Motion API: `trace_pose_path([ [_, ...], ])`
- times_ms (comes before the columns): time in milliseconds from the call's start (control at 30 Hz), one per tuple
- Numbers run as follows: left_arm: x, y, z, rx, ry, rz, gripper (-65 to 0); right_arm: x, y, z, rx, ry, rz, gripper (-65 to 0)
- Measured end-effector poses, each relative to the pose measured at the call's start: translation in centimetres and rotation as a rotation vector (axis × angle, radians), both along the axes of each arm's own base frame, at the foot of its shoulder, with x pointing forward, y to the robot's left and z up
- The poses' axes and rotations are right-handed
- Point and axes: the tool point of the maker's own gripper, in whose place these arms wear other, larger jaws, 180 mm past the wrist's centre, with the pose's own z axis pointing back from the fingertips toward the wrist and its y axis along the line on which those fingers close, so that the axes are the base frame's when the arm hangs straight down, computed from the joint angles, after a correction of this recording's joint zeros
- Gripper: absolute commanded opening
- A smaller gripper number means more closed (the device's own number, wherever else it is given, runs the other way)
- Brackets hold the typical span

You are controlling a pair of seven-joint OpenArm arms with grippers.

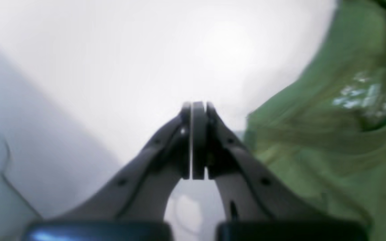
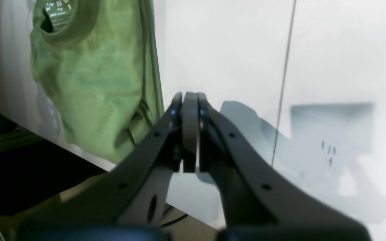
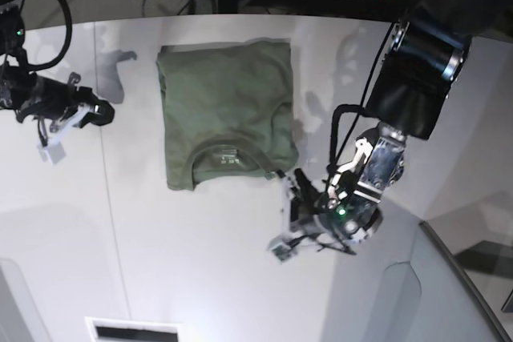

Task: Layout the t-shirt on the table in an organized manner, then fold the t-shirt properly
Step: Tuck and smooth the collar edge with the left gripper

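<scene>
Already our left gripper (image 3: 286,187) has its jaws pressed together on nothing, the pads meeting flat in the left wrist view with only white table (image 3: 200,278) beyond them. It hovers just off the t-shirt (image 3: 227,114), near the corner at the collar end, and we see no cloth between the pads. Our right gripper (image 3: 103,111) is likewise pinched shut and empty, well apart from the t-shirt on its opposite side, past the thin dark seam in the tabletop. The t-shirt itself lies flat on the table as a compact, roughly square packet, sleeves tucked out of sight, its collar and small white neck label facing up at the edge closest to our left gripper. We judge the laying out done and the folding finished or nearly so; at most one more fold or a little smoothing of the edge beside our left gripper seems left.
</scene>
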Motion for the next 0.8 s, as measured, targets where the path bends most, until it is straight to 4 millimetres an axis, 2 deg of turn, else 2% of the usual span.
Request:
trace_pose_path([
  [67, -1.1, 0.4, -1.4, 0.004, 0.043, 0.013, -65.0, 0.1, 0.1, 0.0, 0.003, -0.002, -0.001, -65.0],
  [167, -2.6, -0.4, -2.8, -0.011, 0.092, -0.023, -65.0, 0.1, 0.3, 0.1, 0.009, -0.004, -0.001, -65.0],
  [200, -3.0, -0.8, -2.9, -0.019, 0.102, -0.039, -62.2, 0.1, 0.3, 0.0, 0.008, -0.003, -0.001, -65.0],
  [267, -3.3, -1.1, -3.0, -0.027, 0.11, -0.062, -42.9, 0.1, 0.3, 0.0, 0.005, -0.004, 0.0, -65.0],
  [333, -3.5, -1.1, -3.1, -0.024, 0.118, -0.077, -26.7, 0.1, 0.3, 0.0, 0.005, -0.003, 0.0, -65.0],
  [367, -3.6, -0.8, -3.2, -0.019, 0.119, -0.076, -21.7, 0.1, 0.3, 0.0, 0.005, -0.002, 0.0, -65.0],
  [400, -3.7, -0.8, -3.3, -0.018, 0.122, -0.075, -20.1, 0.0, 0.3, 0.0, 0.005, -0.001, 0.0, -65.0],
  [567, -3.8, -0.8, -3.4, -0.019, 0.125, -0.075, -31.1, -0.1, 0.3, -0.1, 0.005, 0.002, 0.0, -65.0],
  [667, -4.3, -0.7, -4.2, -0.024, 0.149, -0.067, -38.2, -0.1, 0.3, -0.1, 0.005, 0.002, 0.0, -65.0],
  [800, -5.1, -0.4, -5.1, -0.018, 0.175, -0.061, -41.1, -0.1, 0.3, -0.1, 0.005, 0.002, 0.0, -65.0],
])
